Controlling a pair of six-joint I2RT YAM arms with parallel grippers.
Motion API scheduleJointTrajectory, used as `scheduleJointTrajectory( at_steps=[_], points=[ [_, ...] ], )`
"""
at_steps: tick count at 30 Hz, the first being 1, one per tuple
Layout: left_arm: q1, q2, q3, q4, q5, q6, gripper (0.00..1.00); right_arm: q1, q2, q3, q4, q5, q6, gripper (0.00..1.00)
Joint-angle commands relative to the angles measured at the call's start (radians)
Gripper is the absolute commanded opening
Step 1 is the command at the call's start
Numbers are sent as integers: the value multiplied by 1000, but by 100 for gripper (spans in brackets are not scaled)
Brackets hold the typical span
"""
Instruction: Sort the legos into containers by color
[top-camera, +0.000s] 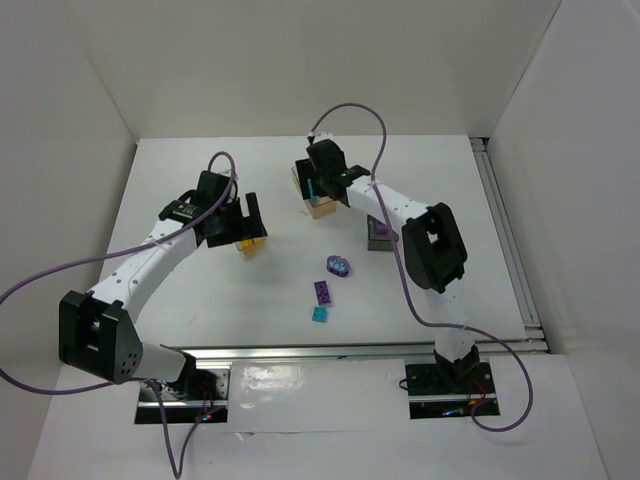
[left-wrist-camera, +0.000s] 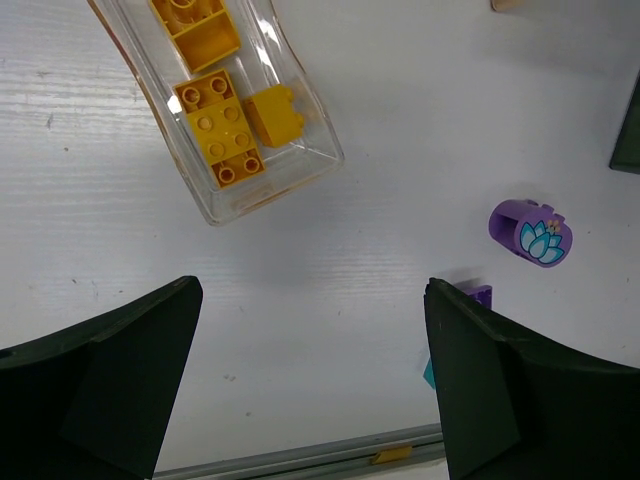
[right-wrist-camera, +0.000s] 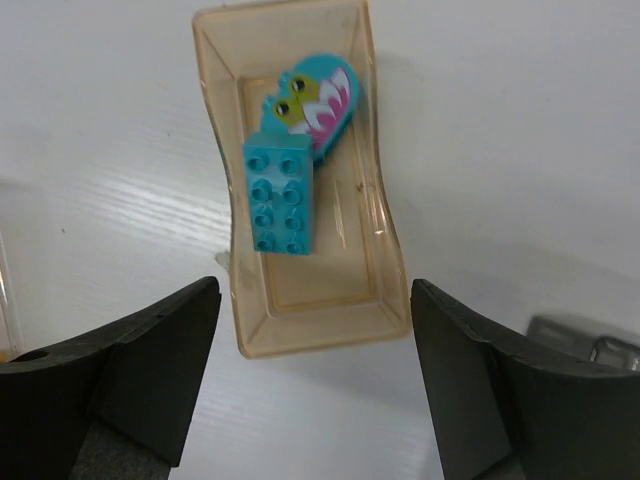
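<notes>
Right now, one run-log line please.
right gripper open over peach bin, teal brick inside | left gripper open near clear bin of yellow bricks | loose: purple oval, purple brick, small teal brick

Clear bin (left-wrist-camera: 262, 195): one. Peach bin (right-wrist-camera: 320, 290): one. Dark grey bin (top-camera: 380, 240): one.
Yellow bricks (left-wrist-camera: 220, 130): three, all in clear bin.
Teal: three. One teal brick (right-wrist-camera: 280, 192) and one teal oval (right-wrist-camera: 312, 98) in peach bin, one small teal brick (top-camera: 320, 315) loose on table (top-camera: 250, 300).
Purple: at least three, one in dark grey bin, two loose. One purple oval (top-camera: 338, 265), one purple brick (top-camera: 322, 291).
Dark grey bin contents: cannot count.
</notes>
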Motion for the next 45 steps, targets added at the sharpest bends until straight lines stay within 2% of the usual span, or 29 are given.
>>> scheduleJointTrajectory(
  at_steps=[1,4,6,9,14,17,23,27,33,40,45],
  points=[
    [4,-44,8,6,-19,18,100,12,-161,-109,83,62,39,83],
    [4,-67,8,6,-44,0,100,32,-299,-273,102,51,75,77],
    [4,-78,8,6,-44,0,100,72,-394,-397,102,22,98,77],
    [4,-97,17,6,-53,0,100,141,-506,-555,76,83,159,78],
    [4,-98,17,24,-42,-20,100,338,-649,-775,-13,143,488,86],
    [4,-98,8,25,-42,-20,100,469,-686,-858,-101,229,726,86],
    [4,-79,-1,34,-24,-29,100,621,-651,-847,-263,239,1011,86],
    [4,-79,-1,43,-24,-29,100,641,-586,-827,-306,248,1070,83],
    [-5,-70,-10,52,-14,-29,100,641,-536,-818,-259,248,1050,72],
    [-14,-61,-19,52,-14,-38,100,641,-451,-763,-196,282,971,69],
    [-14,-70,-29,61,-24,-39,100,641,-382,-691,-247,294,957,56]
  ],
)
